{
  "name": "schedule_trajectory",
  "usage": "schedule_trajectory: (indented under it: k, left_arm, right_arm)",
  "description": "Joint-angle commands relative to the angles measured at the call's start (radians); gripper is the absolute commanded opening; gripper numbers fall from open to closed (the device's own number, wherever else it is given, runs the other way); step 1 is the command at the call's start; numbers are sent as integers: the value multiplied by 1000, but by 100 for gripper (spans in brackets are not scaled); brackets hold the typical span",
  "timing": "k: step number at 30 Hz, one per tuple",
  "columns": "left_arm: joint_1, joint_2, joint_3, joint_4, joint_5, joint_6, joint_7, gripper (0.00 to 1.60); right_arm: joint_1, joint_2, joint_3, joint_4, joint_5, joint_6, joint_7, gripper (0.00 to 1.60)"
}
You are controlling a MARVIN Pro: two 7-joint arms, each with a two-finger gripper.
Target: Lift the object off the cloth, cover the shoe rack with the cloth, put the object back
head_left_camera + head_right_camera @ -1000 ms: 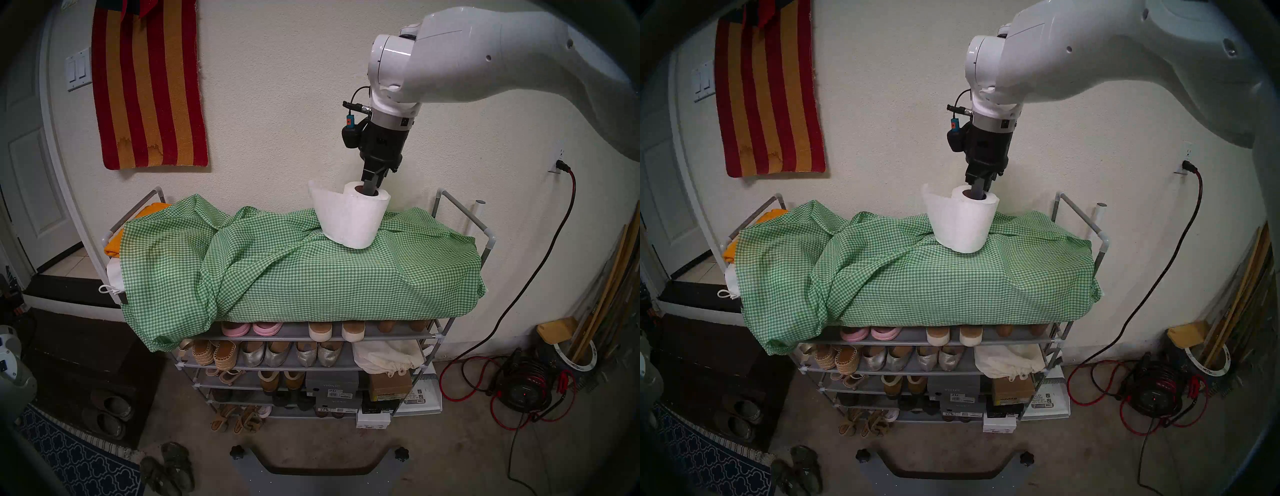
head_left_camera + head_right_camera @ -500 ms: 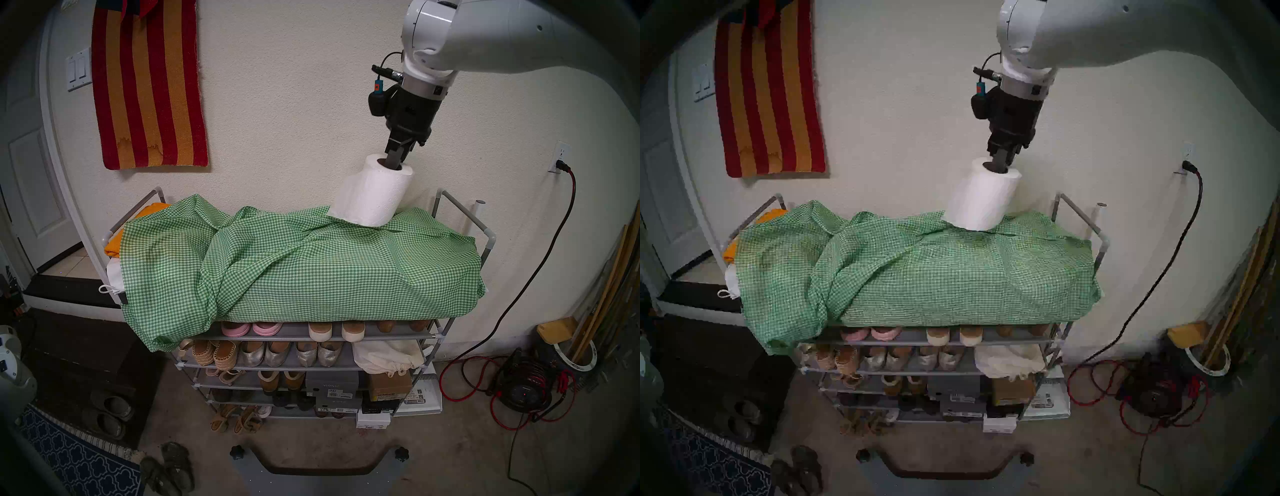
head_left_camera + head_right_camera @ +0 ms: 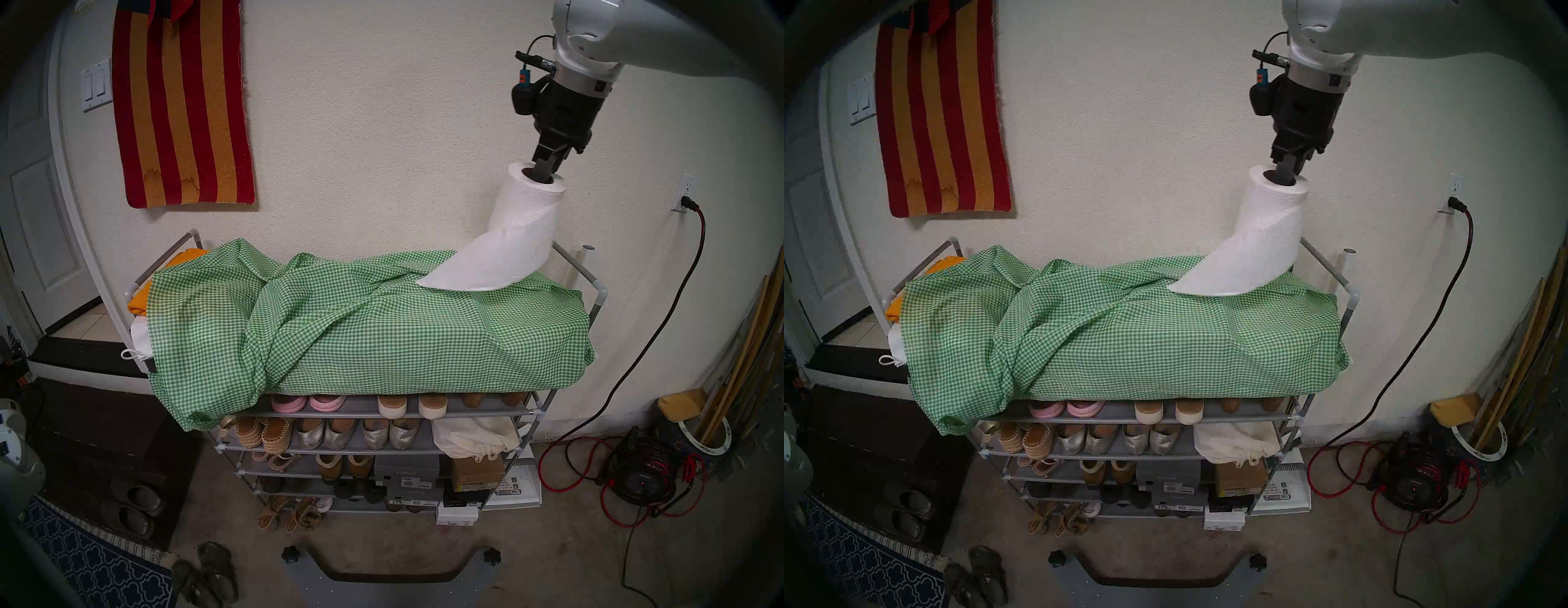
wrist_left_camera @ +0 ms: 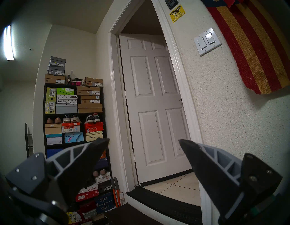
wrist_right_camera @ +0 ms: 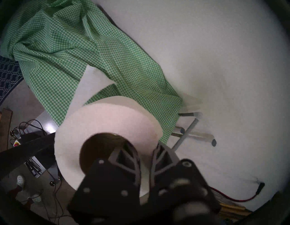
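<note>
We read "PRECISION GARAGE DOOR" on the yellow sticker beside the doorframe, "VIONIC" on a grey shoebox in the rack, and "BEARPAW" on a white shoebox.

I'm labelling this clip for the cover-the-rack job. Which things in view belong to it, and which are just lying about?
Part of the job:
- paper roll, held by the right gripper
- green checked cloth
- shoe rack
- left gripper, open and idle

Just lying about:
- striped rug on the wall
- orange cloth
- red cord reel
- sandals on the floor
</note>
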Motion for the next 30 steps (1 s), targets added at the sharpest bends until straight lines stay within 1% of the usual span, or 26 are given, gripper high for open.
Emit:
schedule_trajectory:
  k: [1, 3, 9, 11, 13, 18, 19, 21, 23, 24, 25, 28, 29, 30]
  left_arm:
    - [1, 2, 0, 0, 1, 1, -1, 160]
    - [0, 2, 0, 0, 1, 1, -1, 160]
    - [0, 2, 0, 0, 1, 1, -1, 160]
    - [0, 2, 0, 0, 1, 1, -1, 160]
    - [0, 2, 0, 0, 1, 1, -1, 160]
    - [0, 2, 0, 0, 1, 1, -1, 160]
    - [0, 2, 0, 0, 1, 1, -1, 160]
    - [0, 2, 0, 0, 1, 1, -1, 160]
    - [0, 2, 0, 0, 1, 1, -1, 160]
    - [0, 2, 0, 0, 1, 1, -1, 160]
    - [0, 2, 0, 0, 1, 1, -1, 160]
    - [0, 2, 0, 0, 1, 1, -1, 160]
    - [0, 2, 0, 0, 1, 1, -1, 160]
    - [0, 2, 0, 0, 1, 1, -1, 160]
  right_arm:
    - [112, 62, -48, -41, -49, 34, 83, 0]
    - [137, 70, -70, -61, -65, 48, 78, 0]
    - [196, 106, -102, -89, -98, 86, 58, 0]
    - [218, 120, -118, -101, -106, 86, 45, 0]
    - [225, 127, -123, -104, -109, 86, 39, 0]
    - [298, 178, -195, -131, -124, 86, 20, 0]
    - [294, 187, -200, -120, -126, 86, 11, 0]
    - [327, 205, -233, -130, -130, 86, 10, 0]
    - [347, 224, -262, -131, -135, 86, 4, 0]
    - [345, 231, -275, -121, -140, 86, 4, 0]
    - [369, 244, -298, -131, -141, 86, 1, 0]
    - [396, 267, -346, -125, -150, 86, -1, 0]
    - [396, 267, -346, -125, -150, 86, -1, 0]
    - [416, 279, -382, -124, -158, 86, -2, 0]
